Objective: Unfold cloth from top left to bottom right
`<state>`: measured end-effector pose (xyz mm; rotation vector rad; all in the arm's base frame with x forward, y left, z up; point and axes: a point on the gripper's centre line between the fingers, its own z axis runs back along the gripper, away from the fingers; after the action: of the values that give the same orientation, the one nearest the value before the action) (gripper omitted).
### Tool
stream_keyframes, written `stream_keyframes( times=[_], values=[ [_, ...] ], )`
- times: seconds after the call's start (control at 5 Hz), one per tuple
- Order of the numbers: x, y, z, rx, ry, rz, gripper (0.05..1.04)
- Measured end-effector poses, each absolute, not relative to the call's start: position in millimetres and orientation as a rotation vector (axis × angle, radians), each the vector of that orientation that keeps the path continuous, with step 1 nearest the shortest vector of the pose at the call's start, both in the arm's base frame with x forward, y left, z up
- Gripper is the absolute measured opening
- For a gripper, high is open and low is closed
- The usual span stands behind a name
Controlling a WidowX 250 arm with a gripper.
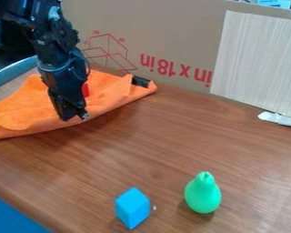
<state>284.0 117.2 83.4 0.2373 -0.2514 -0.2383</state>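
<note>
cloth [25,109] rumpled at upper left of the bench [154,145], jaws over its near edge.
they sit narrow here; pinch only the top layer, lift low, then draw it slowly toward bottom right, minding the red thing [85,90].

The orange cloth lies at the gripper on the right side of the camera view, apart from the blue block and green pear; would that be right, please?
Not quite: the camera view shows the orange cloth on its left side, at the gripper and apart from the blue block and green pear.
</note>
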Motion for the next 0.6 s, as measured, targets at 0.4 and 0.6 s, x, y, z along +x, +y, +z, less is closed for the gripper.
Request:
stream_keyframes(
  times=[0.4,0.6],
  values=[
    [260.0,90.9,74.4,0.289,-0.181,-0.255,0.063],
    [248.9,77.3,67.7,0.306,-0.147,-0.262,0.063]
  ],
)
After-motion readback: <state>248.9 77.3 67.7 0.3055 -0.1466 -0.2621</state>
